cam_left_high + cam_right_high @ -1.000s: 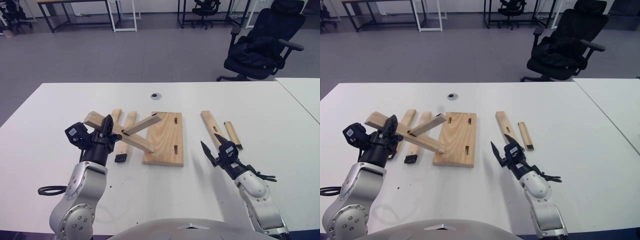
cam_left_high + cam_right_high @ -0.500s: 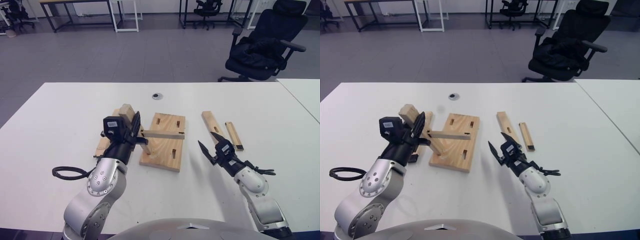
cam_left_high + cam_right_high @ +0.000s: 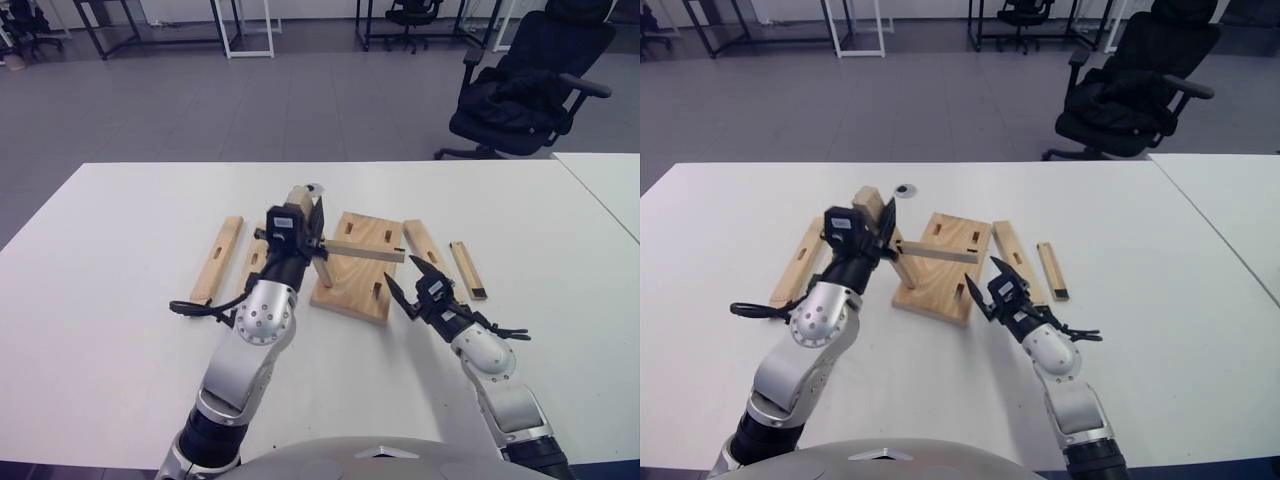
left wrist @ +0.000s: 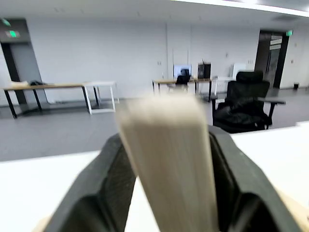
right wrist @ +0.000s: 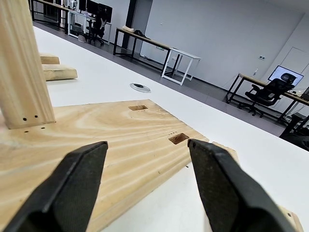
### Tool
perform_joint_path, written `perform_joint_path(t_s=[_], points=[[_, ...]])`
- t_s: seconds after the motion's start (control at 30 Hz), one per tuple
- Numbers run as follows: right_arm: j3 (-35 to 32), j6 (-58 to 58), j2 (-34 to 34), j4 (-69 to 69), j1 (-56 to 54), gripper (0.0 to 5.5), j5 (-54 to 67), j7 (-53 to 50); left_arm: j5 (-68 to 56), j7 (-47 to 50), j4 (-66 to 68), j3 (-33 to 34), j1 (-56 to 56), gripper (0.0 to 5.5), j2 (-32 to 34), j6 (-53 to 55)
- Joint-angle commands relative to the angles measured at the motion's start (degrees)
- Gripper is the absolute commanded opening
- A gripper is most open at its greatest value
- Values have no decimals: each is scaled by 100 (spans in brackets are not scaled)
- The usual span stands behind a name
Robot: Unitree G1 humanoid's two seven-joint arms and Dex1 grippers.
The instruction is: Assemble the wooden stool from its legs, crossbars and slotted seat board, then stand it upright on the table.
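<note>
- Leg (image 3: 298, 198) with crossbar (image 3: 365, 254) joined to it: the leg's long axis is steep, upper end leaning to the robot's left. The crossbar runs level and points right, over the seat board (image 3: 350, 296).
- Left gripper (image 3: 305, 222): fingers clamped on the leg's sides.
- Seat board lies on the table (image 3: 120, 330), long axis running away from the robot.
- Right gripper (image 3: 403, 275): fingers part open, empty, at the board's near right edge.
- Loose legs (image 3: 218, 258) lie to the left; another leg (image 3: 420, 240) and a short crossbar (image 3: 466, 270) lie to the right.
</note>
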Motion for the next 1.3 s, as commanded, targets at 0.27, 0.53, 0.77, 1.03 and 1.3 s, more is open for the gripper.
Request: perform_joint_path(t_s=[0.27,0.53,0.77,1.03,1.3], points=[[-330,96,-43,369,106,311,-217,-380,-2320,-592,-747,3424,-1929,349,701,1071],[-565,16,-17,813,-42,311,-40,-364,-1233,-1565,1249,2235,826,349,1185,1227],[-479,27,-18,763,-31,311,-42,-277,-1052,-1944,1720,1984,1203,349,962,1149],[-406,39,24,758,-42,311,-76,-329,-383,-1924,1876,1675,1248,255,1259,1661],[-1195,437,-324,783,-843,311,505,-260,-536,-2065,1756,2309,778,208,1043,701]])
